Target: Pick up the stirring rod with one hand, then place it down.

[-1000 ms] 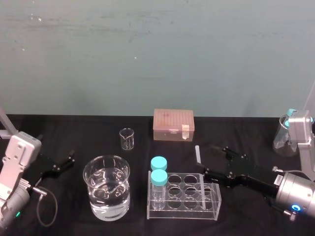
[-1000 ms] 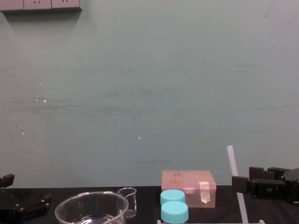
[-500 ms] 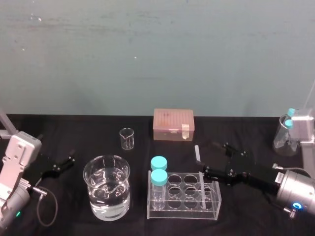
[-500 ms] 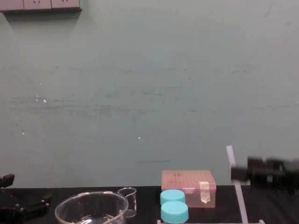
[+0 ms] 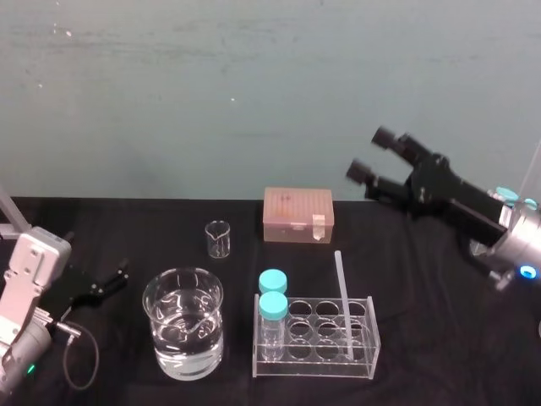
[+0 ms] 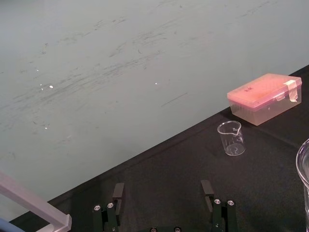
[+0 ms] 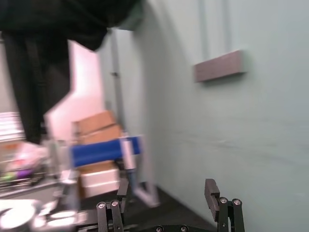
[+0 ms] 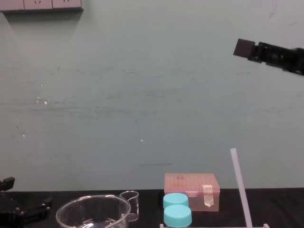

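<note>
The stirring rod [image 5: 342, 298] is a thin white stick standing a little tilted in the right rear hole of the clear rack [image 5: 314, 365]. In the chest view the stirring rod [image 8: 240, 186] rises well above the jar caps. My right gripper [image 5: 369, 154] hangs open high above and to the right of the rod, touching nothing. In the right wrist view the right gripper [image 7: 167, 191] has empty space between its fingers. My left gripper [image 5: 101, 286] rests parked at the table's left. In the left wrist view the left gripper [image 6: 162, 191] is open and empty.
Two blue-capped jars [image 5: 272, 292] stand in the rack's left holes. A large water-filled beaker [image 5: 183, 321] sits left of the rack. A small glass beaker [image 5: 218, 238] and a pink lidded box [image 5: 297, 214] stand behind, near the wall.
My right gripper opened off the rod, then rose almost straight up, away from it. The rod stays standing in the rack. The left arm has not moved.
</note>
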{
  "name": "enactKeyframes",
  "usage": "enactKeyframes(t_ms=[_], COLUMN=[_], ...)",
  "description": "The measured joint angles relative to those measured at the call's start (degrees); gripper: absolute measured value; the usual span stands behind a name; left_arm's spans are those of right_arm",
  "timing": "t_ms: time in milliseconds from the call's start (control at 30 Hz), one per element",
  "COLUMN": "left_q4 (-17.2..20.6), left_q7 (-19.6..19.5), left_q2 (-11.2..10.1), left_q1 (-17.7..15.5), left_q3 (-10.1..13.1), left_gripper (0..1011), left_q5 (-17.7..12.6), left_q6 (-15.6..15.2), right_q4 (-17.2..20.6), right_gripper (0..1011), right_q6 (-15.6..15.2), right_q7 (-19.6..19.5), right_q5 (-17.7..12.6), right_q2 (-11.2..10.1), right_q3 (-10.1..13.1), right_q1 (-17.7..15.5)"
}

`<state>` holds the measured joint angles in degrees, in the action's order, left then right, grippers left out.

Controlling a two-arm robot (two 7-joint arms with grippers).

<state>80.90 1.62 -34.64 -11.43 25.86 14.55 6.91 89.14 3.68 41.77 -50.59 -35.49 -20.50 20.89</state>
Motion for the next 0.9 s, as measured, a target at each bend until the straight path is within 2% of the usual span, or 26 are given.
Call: enactKeyframes(t_ms=[67, 100, 167, 200, 267, 367, 467, 500, 633, 900], left_q4=[0.0, 0.0, 0.0, 0.0, 0.0, 0.0, 0.0, 0.0, 0.0, 0.0], left_q7=[0.0, 0.0, 0.0, 0.0, 0.0, 0.0, 0.0, 0.0, 0.0, 0.0], left_q2=[0.0, 0.0, 0.0, 0.0, 0.0, 0.0, 0.0, 0.0, 0.0, 0.0], left_q1=[0.0, 0.0, 0.0, 0.0, 0.0, 0.0, 0.0, 0.0, 0.0, 0.0], left_q3=[0.0, 0.0, 0.0, 0.0, 0.0, 0.0, 0.0, 0.0, 0.0, 0.0], left_gripper=[1005, 1005, 1005, 1005, 1005, 1005, 1005, 1005, 1005, 1004], left_q5=[0.0, 0.0, 0.0, 0.0, 0.0, 0.0, 0.0, 0.0, 0.0, 0.0], left_q6=[0.0, 0.0, 0.0, 0.0, 0.0, 0.0, 0.0, 0.0, 0.0, 0.0], right_q4=[0.3, 0.5, 0.6, 0.4, -0.2, -3.0, -6.4, -6.4, -11.4, -16.8], right_gripper=[1002, 1002, 1002, 1002, 1002, 1000, 1002, 1002, 1002, 1002], right_q6=[-0.1, -0.4, -0.6, -0.7, -0.4, 1.8, 3.8, 3.8, 5.8, 6.5], right_q7=[-3.0, -6.8, -10.4, -13.9, -17.5, -24.3, -27.0, -27.0, -28.2, -28.5], right_q5=[1.2, 2.7, 4.0, 5.5, 7.1, 10.8, 12.7, 12.7, 14.4, 17.1], right_q2=[0.1, 0.4, 1.1, 2.0, 3.1, 6.3, 8.5, 8.5, 10.7, 13.0], right_q3=[0.3, 0.7, 1.2, 1.7, 2.1, 2.7, 3.0, 3.0, 3.2, 2.6], right_q1=[0.0, 0.0, -0.3, -0.6, -0.9, -1.2, -1.1, -1.1, -0.8, -0.2])
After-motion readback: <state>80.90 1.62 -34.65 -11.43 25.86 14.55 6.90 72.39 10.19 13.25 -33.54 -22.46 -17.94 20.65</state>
